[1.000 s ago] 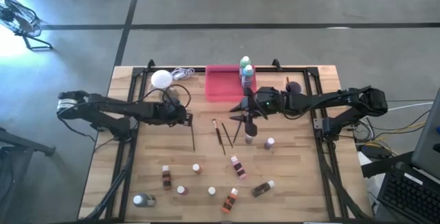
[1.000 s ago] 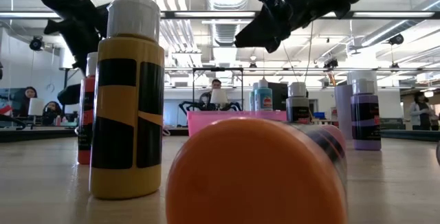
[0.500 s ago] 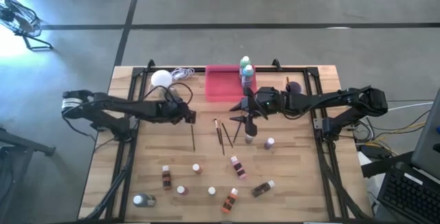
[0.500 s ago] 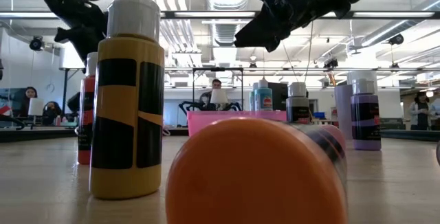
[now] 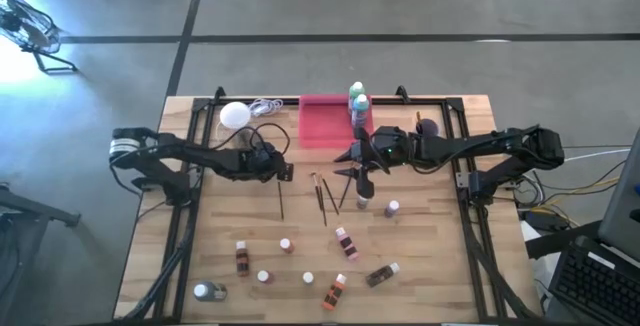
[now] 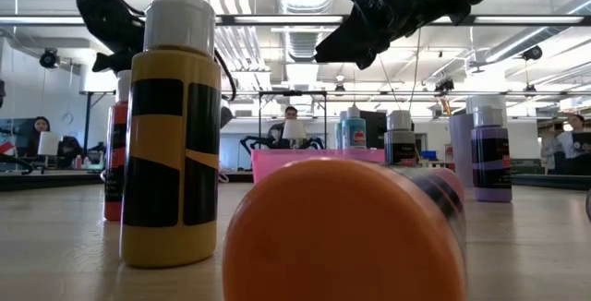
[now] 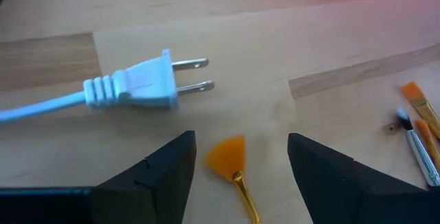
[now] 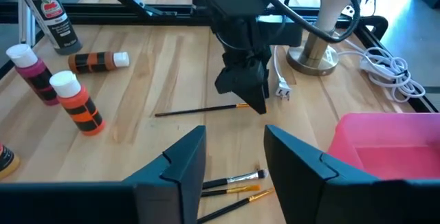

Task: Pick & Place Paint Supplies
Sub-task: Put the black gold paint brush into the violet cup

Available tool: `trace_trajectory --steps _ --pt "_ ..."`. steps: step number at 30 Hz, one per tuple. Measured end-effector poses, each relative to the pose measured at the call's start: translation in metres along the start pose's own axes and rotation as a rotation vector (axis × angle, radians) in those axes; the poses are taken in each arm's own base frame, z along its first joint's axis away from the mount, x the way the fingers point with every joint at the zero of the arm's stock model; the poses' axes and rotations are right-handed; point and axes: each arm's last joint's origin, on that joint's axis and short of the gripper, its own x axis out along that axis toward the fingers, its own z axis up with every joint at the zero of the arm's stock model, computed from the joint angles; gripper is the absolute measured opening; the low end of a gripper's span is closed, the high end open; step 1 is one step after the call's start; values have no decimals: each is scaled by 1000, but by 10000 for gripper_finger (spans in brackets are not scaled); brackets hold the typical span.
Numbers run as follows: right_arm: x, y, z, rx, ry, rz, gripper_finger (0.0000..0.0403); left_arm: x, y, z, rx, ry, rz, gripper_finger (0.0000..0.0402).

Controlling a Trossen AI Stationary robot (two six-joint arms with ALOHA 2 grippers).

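Observation:
A thin dark-handled paintbrush (image 5: 281, 198) with an orange fan head (image 7: 227, 158) lies flat on the wooden table. My left gripper (image 7: 240, 141) is open and low over it, one finger on either side of the fan head, not touching; it also shows in the high view (image 5: 285, 173). Three more brushes (image 8: 234, 183) lie side by side under my right gripper (image 8: 235, 138), which hangs open and empty above the table's middle (image 5: 352, 164). Several small white-capped bottles (image 5: 345, 243) stand or lie near the front edge. The green and blue bottles (image 5: 357, 101) stand at the pink tray's right side.
The pink tray (image 5: 322, 121) sits at the far edge, with the white globe lamp (image 5: 234, 114) to its left. The lamp's cord ends in a plug (image 7: 148, 86) just beyond the fan brush. Purple bottles (image 5: 392, 208) stand on the right. A yellow-and-black bottle (image 6: 171, 135) fills the low view.
My left gripper has moved toward the table's right edge and down, closing in on the fan head of the lone paintbrush. The brush has stayed where it lay.

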Motion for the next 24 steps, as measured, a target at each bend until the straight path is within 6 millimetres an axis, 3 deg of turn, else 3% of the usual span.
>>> trace_trajectory --steps 9,24 --pt "0 0 0 0 4 0 106 7 -2 -2 30 36 45 211" --pt "0 0 -1 2 15 1 68 6 2 -7 71 101 68 210"
